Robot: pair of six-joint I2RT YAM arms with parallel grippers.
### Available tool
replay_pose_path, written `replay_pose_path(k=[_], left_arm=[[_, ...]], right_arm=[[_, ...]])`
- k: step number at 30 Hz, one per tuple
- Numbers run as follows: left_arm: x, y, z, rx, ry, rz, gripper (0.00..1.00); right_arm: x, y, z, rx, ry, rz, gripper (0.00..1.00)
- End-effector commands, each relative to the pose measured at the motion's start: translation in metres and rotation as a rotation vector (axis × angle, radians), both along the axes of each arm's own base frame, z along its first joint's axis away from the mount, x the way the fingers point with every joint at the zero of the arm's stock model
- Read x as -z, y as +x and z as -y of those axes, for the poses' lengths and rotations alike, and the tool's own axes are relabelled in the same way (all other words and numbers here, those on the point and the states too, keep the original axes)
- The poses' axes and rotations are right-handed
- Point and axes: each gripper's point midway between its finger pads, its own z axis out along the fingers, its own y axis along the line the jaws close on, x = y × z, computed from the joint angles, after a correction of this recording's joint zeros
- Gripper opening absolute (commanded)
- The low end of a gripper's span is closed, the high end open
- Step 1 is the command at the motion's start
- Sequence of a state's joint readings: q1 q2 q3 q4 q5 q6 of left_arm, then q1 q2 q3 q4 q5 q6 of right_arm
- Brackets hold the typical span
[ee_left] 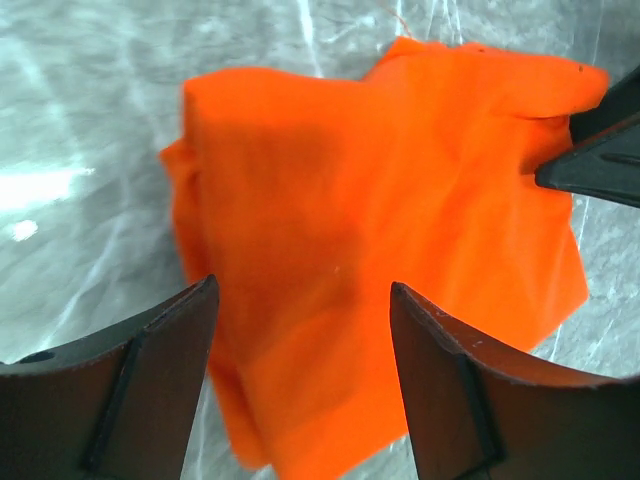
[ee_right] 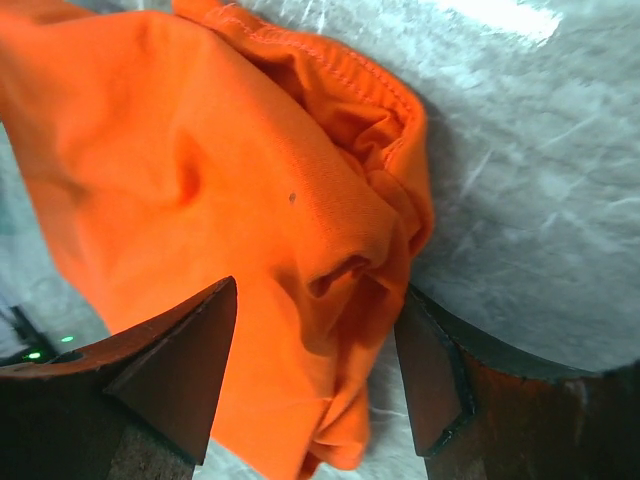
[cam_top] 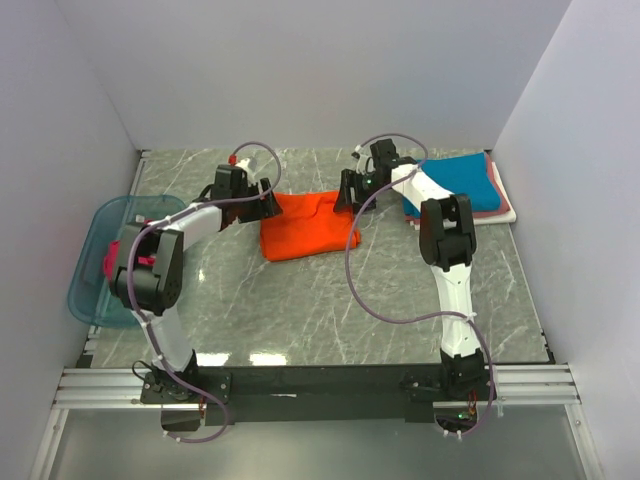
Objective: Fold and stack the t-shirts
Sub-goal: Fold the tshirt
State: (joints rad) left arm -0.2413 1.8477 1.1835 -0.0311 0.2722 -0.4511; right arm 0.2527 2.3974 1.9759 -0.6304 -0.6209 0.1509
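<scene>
Step in hand: we judge the fold of the orange t-shirt [cam_top: 308,226] to be under way. It lies mid-table [cam_top: 330,300] as a rough doubled rectangle, with its edges not squared.
Shirt position: between the two arms, flat on the table and well apart from the stack of folded t-shirts [cam_top: 462,185] at the far right, which has teal on top.
Left gripper [cam_top: 268,203]: at the shirt's far left corner. In its wrist view the jaws stand wide apart [ee_left: 302,300], straddling the cloth and clamping nothing.
Right gripper [cam_top: 347,195]: at the far right corner. Its jaws are also apart [ee_right: 318,300], with the bunched hem lying between them, not pinched.
Contact: we cannot tell whether either set of fingertips presses on the cloth.
Next move, our judgement: the right jaws must close on their far corner, taking every layer. The edge then needs to be carried evenly so the fold lands square.
Risk: the crumpled hem on the right may let one layer slip.
Remaining: the tub [cam_top: 95,260] at the left holds magenta cloth [cam_top: 112,262], partly hidden by the left arm.
</scene>
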Motion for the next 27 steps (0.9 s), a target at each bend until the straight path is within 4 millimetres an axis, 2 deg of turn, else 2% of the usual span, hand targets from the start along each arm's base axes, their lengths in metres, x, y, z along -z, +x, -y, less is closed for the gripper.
replay_pose_path(k=[1,2,3,4,5,6,7,8,9,10,11,12,14,15,16,17,18,19,20,21,22,24,25,27], left_arm=[[-0.051,0.001,-0.017,-0.076,0.018,0.120,0.74],[-0.071,-0.003,-0.019,-0.078,0.013,0.162,0.75],[-0.070,-0.012,-0.022,-0.079,0.017,0.158,0.75],[-0.091,-0.019,-0.023,-0.077,0.008,0.204,0.75],[-0.096,-0.025,-0.026,-0.078,0.010,0.215,0.75],[-0.091,-0.036,-0.029,-0.076,0.021,0.205,0.75],[-0.106,-0.045,-0.032,-0.076,0.017,0.240,0.75],[-0.108,-0.052,-0.034,-0.075,0.021,0.247,0.76],[-0.098,-0.063,-0.037,-0.074,0.026,0.227,0.76],[-0.109,-0.073,-0.037,-0.067,0.010,0.251,0.76],[-0.107,-0.079,-0.037,-0.069,-0.003,0.244,0.76],[-0.096,-0.090,-0.038,-0.066,-0.008,0.221,0.75],[-0.102,-0.104,-0.038,-0.068,-0.041,0.231,0.75],[-0.092,-0.113,-0.038,-0.066,-0.048,0.212,0.75],[-0.103,-0.120,-0.038,-0.066,-0.068,0.242,0.75],[-0.105,-0.125,-0.038,-0.069,-0.083,0.244,0.75],[-0.100,-0.132,-0.040,-0.069,-0.084,0.234,0.75],[-0.111,-0.138,-0.041,-0.072,-0.095,0.268,0.75],[-0.113,-0.142,-0.043,-0.074,-0.094,0.271,0.76],[-0.113,-0.147,-0.045,-0.076,-0.092,0.271,0.76],[-0.122,-0.151,-0.047,-0.078,-0.094,0.299,0.76],[-0.125,-0.157,-0.049,-0.082,-0.089,0.312,0.76],[-0.128,-0.162,-0.051,-0.079,-0.088,0.321,0.77],[-0.128,-0.166,-0.052,-0.076,-0.081,0.325,0.77]], right_arm=[[0.010,-0.010,-0.006,0.022,0.043,-0.096,0.70],[0.013,-0.011,-0.008,0.029,0.051,-0.116,0.70],[0.013,-0.013,-0.011,0.026,0.065,-0.130,0.70],[0.018,-0.012,-0.012,0.028,0.065,-0.140,0.70],[0.019,-0.014,-0.015,0.036,0.063,-0.152,0.70],[0.021,-0.014,-0.014,0.044,0.055,-0.157,0.70],[0.023,-0.015,-0.015,0.042,0.055,-0.160,0.70],[0.024,-0.015,-0.017,0.043,0.056,-0.163,0.70],[0.024,-0.016,-0.017,0.046,0.055,-0.163,0.70],[0.027,-0.015,-0.018,0.049,0.043,-0.161,0.70],[0.028,-0.015,-0.019,0.055,0.036,-0.164,0.69],[0.029,-0.016,-0.023,0.051,0.029,-0.162,0.67],[0.032,-0.013,-0.024,0.067,0.001,-0.149,0.65],[0.032,-0.014,-0.027,0.066,-0.004,-0.149,0.60],[0.032,-0.013,-0.029,0.066,-0.006,-0.145,0.55],[0.033,-0.013,-0.030,0.067,-0.004,-0.147,0.51],[0.033,-0.014,-0.032,0.065,0.002,-0.149,0.41],[0.033,-0.016,-0.033,0.061,0.016,-0.157,0.30],[0.033,-0.016,-0.032,0.062,0.022,-0.160,0.30],[0.034,-0.017,-0.031,0.058,0.025,-0.164,0.21],[0.034,-0.019,-0.031,0.053,0.031,-0.168,0.17],[0.031,-0.021,-0.028,0.038,0.050,-0.170,0.04],[0.024,-0.020,-0.027,0.033,0.061,-0.161,0.00],[0.014,-0.018,-0.020,0.011,0.056,-0.119,0.00]])
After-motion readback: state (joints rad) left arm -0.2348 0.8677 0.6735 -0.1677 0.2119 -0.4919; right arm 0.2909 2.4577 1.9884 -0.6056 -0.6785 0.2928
